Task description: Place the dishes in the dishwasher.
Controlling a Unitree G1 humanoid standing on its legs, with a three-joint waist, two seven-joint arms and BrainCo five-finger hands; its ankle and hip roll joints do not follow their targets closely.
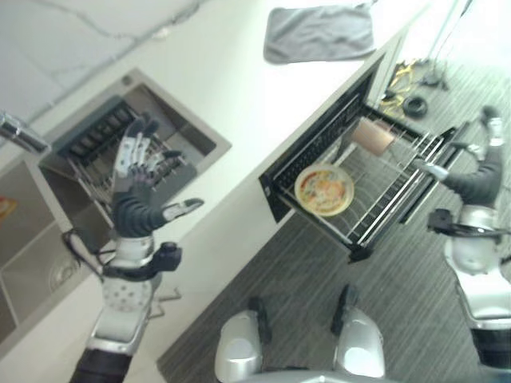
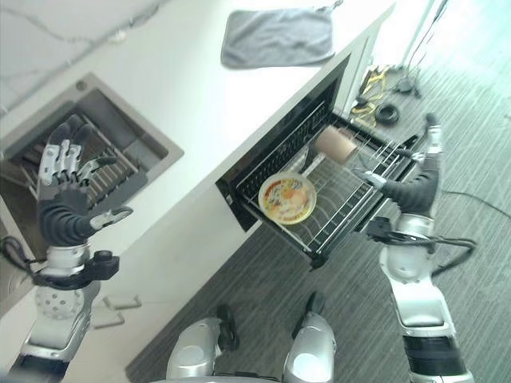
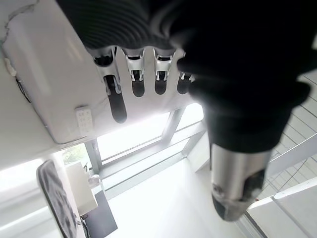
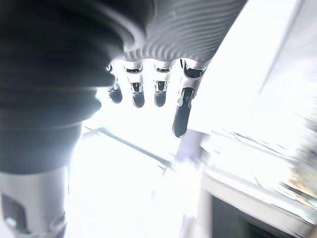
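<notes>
Dishwasher (image 1: 319, 152): set under the white counter (image 1: 239, 104); the front is seen open and its wire rack (image 1: 391, 199) is drawn out over the grey striped floor (image 1: 303, 271).
Plate (image 1: 324, 189): round, yellow-rimmed with a coloured pattern; laid flat on the near part of the drawn-out rack.
Cup (image 1: 372, 136): brownish, seen on its side at the far part of the same rack, apart from the plate.
Sink (image 1: 136, 136): recessed in the counter on the robot's left; a dark wire drying rack (image 1: 96, 171) is seen inside it. Whether any dishes are left in it cannot be told.
Left hand (image 1: 144, 171): raised above the sink rack, palm lifted, fingers spread and held straight, thumb out to the side; nothing is held. In the left wrist view the fingers (image 3: 116, 99) are shown extended in a row with bright window behind them.
Right hand (image 2: 427, 155): raised to the right of the drawn-out rack, just beside its outer edge, above the floor. Fingers are pointed upward and held straight; nothing is gripped. In the right wrist view the fingers (image 4: 181, 114) are seen extended and apart.
Cloth (image 1: 319, 33): grey, spread flat on the far end of the counter, well apart from the sink.
Tap (image 1: 20, 134): metal, noted at the left edge beside the sink.
</notes>
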